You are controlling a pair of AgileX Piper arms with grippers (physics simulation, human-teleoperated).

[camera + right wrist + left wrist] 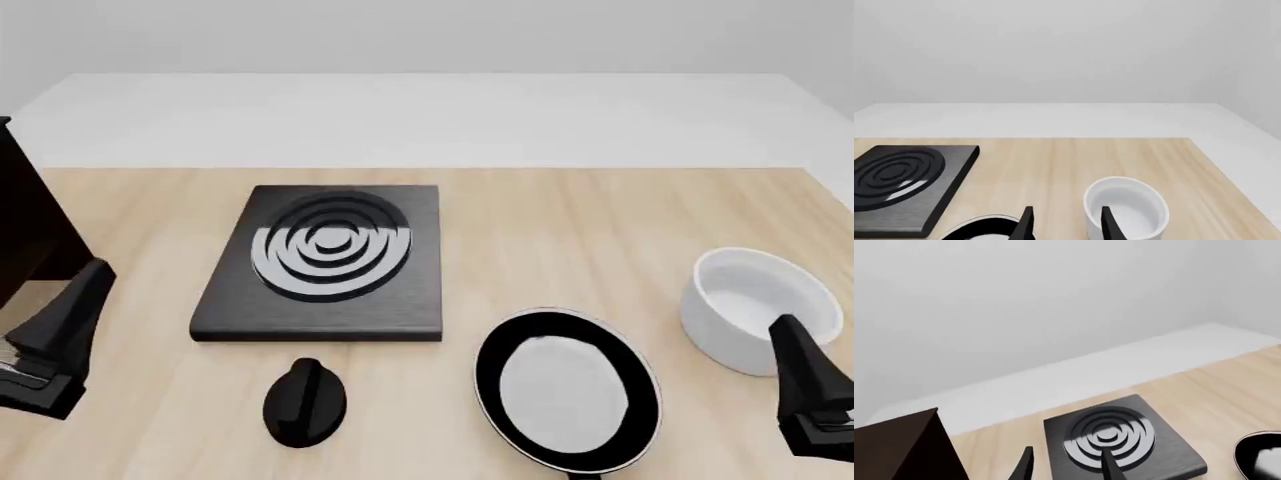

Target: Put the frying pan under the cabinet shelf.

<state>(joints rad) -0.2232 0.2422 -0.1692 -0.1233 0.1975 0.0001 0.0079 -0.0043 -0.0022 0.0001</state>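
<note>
Front view is showing both arms hovering low: left gripper (60, 330) at the desk's left edge, right gripper (807, 385) near its right edge, both parted and grasping nothing. Frying pan (567, 390) is lying near the front edge, beside the white bowl (750, 305), both containing nothing; cabinet shelf (27, 225) is standing at the left edge.

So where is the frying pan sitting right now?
In the front view the frying pan lies on the table's near edge, right of centre, between the black knob and the white bowl, in front and to the right of the stove plate.
</note>
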